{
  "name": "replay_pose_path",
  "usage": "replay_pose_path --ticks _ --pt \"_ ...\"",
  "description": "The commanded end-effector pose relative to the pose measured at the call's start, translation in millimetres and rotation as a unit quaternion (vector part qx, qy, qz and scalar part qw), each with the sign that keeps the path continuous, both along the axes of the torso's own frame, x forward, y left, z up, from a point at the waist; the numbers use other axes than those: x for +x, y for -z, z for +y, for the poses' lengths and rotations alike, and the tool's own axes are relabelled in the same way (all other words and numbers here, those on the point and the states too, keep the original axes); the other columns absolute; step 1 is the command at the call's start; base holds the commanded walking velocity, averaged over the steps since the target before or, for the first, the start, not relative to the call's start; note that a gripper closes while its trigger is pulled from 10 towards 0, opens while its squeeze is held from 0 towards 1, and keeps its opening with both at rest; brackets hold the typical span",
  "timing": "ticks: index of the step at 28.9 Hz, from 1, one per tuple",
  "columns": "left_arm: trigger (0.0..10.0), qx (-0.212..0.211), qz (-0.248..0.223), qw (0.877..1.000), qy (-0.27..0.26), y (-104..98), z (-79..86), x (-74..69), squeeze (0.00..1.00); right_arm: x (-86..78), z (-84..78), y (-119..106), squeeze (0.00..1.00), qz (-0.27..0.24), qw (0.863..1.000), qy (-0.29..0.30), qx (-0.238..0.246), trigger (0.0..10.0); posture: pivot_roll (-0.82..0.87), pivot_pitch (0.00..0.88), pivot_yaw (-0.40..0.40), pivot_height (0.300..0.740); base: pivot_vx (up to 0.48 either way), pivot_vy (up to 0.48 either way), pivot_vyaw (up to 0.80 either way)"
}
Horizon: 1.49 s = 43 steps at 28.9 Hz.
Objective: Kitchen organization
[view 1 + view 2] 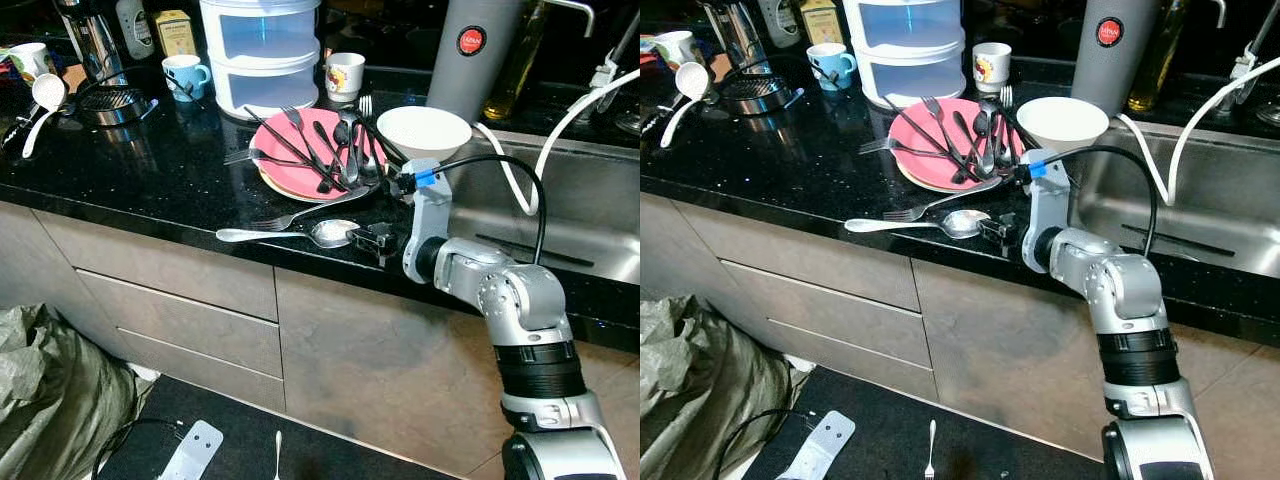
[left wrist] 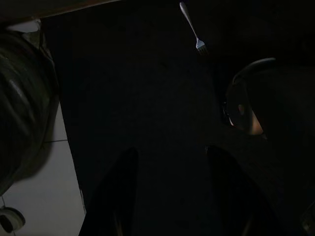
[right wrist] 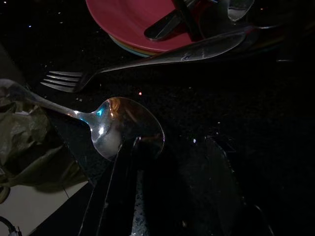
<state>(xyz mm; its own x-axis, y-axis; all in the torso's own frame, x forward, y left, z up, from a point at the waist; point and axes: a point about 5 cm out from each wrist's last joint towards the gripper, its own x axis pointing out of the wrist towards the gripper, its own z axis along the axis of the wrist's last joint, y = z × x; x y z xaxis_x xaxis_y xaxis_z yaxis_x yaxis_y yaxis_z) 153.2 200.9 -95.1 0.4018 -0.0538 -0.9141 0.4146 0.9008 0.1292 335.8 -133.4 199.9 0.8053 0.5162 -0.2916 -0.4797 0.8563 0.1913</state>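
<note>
Where jaws gape — spoon [image 3: 125,130] bowl.

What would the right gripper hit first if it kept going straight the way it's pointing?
Most likely the large spoon: the right gripper points at its bowl, one finger already at the rim. The fork lies beyond it.

Both eye views are evenly lit and sharp, with the glossy black bench [image 1: 150,170] mirroring pale reflections of the things standing on it and a soft sheen on the steel sink [image 1: 590,250] at right. The left wrist view is very dark, with only a pale patch of floor [image 2: 44,196] at lower left. The right wrist view is dim, with glare on the spoon [image 3: 115,129].
</note>
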Motion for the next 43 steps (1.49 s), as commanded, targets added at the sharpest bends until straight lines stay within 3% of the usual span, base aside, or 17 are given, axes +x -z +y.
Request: replay_pose_path --ticks 1,2,24,26,27,29,34,43 --pt "10.0 0.003 0.004 1.000 0.009 0.3 0.6 -0.9 0.00 -0.3 -0.4 6.0 0.00 0.019 1.000 0.010 -0.002 1.4 -0.02 0.016 -0.005 0.740 0.000 0.000 0.00" --pt "10.0 0.003 0.004 1.000 0.009 0.3 0.5 -1.0 0.00 0.1 -1.0 6.2 0.00 0.019 1.000 0.014 -0.003 0.0 -0.02 0.016 -0.006 0.740 0.000 0.000 0.00" --pt "10.0 0.002 0.002 1.000 0.008 0.3 0.0 -0.8 0.00 11.5 -34.6 10.8 0.00 0.021 0.990 0.141 0.005 0.0 -0.02 0.022 -0.004 0.740 0.000 0.000 0.00" --pt "10.0 0.002 0.002 1.000 0.008 0.2 0.2 -0.7 0.00 12.9 -42.0 8.3 0.00 0.016 0.987 0.158 0.014 0.0 -0.02 0.023 -0.003 0.740 0.000 0.000 0.00" --pt "10.0 0.002 0.003 1.000 0.008 0.1 0.5 -0.6 0.00 14.5 -54.0 0.2 0.00 0.001 0.984 0.172 0.052 0.0 -0.02 0.025 -0.001 0.740 0.000 0.000 0.00" --pt "10.0 0.003 0.003 1.000 0.008 0.1 0.9 -0.6 0.00 14.9 -62.7 -9.5 0.00 -0.019 0.981 0.168 0.097 0.0 -0.02 0.026 -0.001 0.740 0.000 0.000 0.00" --pt "10.0 0.003 0.003 1.000 0.008 0.0 1.1 -0.5 0.00 11.8 -73.2 -24.2 0.00 -0.064 0.979 0.117 0.154 0.0 -0.02 0.027 0.000 0.740 0.000 0.000 0.00" --pt "10.0 0.003 0.003 1.000 0.007 0.2 0.9 -1.0 0.00 8.9 -89.0 -24.1 0.00 -0.081 0.980 0.106 0.145 0.0 -0.02 0.030 -0.001 0.740 0.000 0.000 0.00"
